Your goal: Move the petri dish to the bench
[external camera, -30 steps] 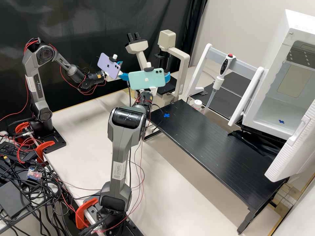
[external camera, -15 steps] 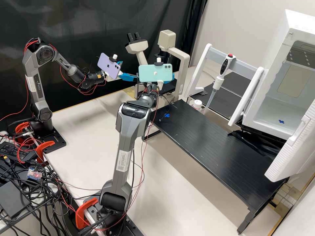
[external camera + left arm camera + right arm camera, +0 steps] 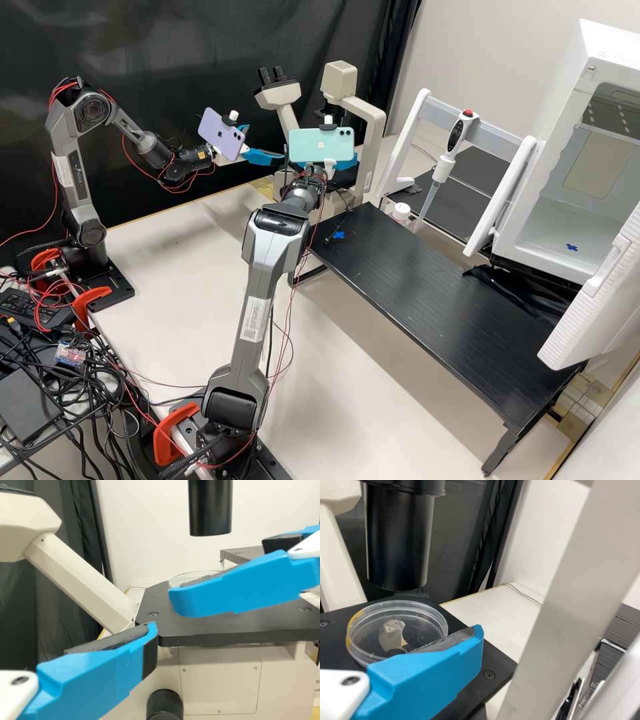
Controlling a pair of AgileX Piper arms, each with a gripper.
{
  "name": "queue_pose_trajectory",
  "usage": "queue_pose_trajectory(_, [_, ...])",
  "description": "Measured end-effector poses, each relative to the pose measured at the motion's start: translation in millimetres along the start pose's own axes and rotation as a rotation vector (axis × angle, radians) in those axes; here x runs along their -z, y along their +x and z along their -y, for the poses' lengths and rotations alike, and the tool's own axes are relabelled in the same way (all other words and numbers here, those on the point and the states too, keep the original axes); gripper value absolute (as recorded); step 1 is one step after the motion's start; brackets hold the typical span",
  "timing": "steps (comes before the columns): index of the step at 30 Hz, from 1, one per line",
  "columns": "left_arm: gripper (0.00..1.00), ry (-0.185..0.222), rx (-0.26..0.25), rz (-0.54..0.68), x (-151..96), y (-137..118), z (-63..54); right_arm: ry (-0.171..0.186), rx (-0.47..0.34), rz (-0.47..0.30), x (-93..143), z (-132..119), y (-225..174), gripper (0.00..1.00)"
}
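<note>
While right pincer (image 3: 476, 639) and left pincer (image 3: 263, 144) are released: dish (image 3: 400, 630), flat on stage (image 3: 496, 664); straddle it evenly, clench lightly.

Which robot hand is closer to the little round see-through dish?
Right. The right jaws are close beside the petri dish, partly in front of it; the left jaws are farther off, short of the black stage under it.

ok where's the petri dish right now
In the right wrist view, the petri dish is on the microscope's black stage, below the black tube and close by the right gripper's blue finger.
</note>
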Motion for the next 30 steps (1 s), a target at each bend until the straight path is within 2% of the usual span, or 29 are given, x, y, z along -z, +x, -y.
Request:
queue_pose_trajectory(5, [1.00,0.000,0.000,0.000,0,0,0.0,0.000,0.031,0.010,-1,10,5,1.00])
queue_pose_trajectory(8, [1.00,0.000,0.000,0.000,0,0,0.0,0.022,0.030,0.013,0,12,8,1.00])
queue_pose_trajectory(13, [1.00,0.000,0.000,0.000,0,0,0.0,0.031,0.027,0.020,-1,13,12,1.00])
queue_pose_trajectory(16, [1.00,0.000,0.000,0.000,0,0,0.0,0.050,0.029,0.030,-3,15,14,1.00])
queue_pose_trajectory(17, [1.00,0.000,0.000,0.000,0,0,0.0,0.060,0.027,0.034,-4,15,15,0.00])
queue_pose_trajectory(23, [1.00,0.000,0.000,0.000,0,0,0.0,0.080,0.025,0.064,-9,18,15,0.00])
queue_pose_trajectory(30, [1.00,0.000,0.000,0.000,0,0,0.0,0.105,0.038,0.113,-24,35,8,0.00])
